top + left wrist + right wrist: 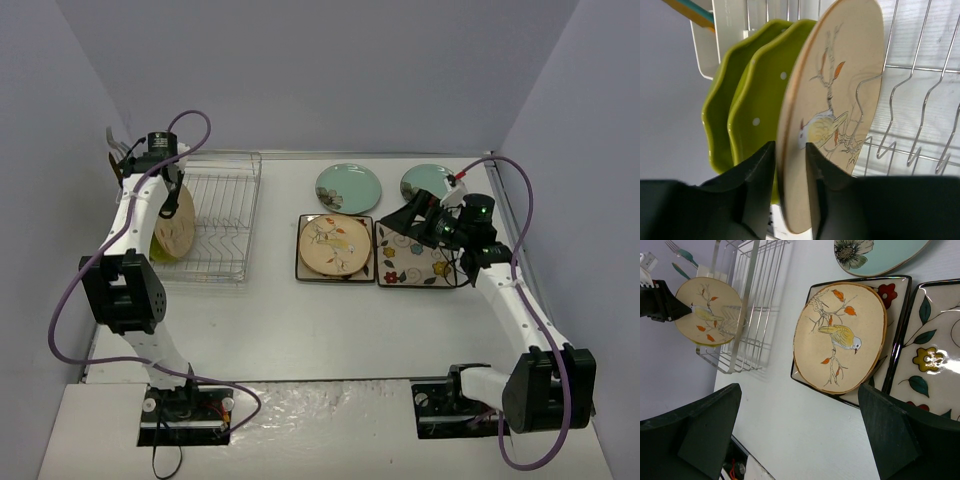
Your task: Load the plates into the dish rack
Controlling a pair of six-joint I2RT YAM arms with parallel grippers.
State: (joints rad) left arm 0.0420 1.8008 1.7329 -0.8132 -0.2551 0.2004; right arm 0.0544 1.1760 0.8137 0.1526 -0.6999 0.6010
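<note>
The left gripper (790, 145) sits at the dish rack (225, 200), its two dark fingers (760, 170) on either side of the lower rim of a cream plate (840, 75) painted with a yellow bird on a bare branch with orange leaves. The fingers are close together, but I cannot tell whether they pinch the rim or only flank it. That plate stands on edge among the rack's prongs. Just behind it, on the side of the left finger, two lime-green dotted plates (760, 90) stand on edge too. Beyond them is the white utensil holder (707, 55) with teal and yellow handles (690, 12) poking out.

Across the table (300, 320), the right gripper (800, 390) hangs with its fingers spread wide and nothing between them. Ahead of those fingers a second bird plate (840, 337) lies flat on a square dark-rimmed floral plate (892, 295). The other square plate (935, 350) lies just beside it, past the right finger. Further out lie two pale teal plates (348, 187), each with a dark flower, well apart from the rack.
</note>
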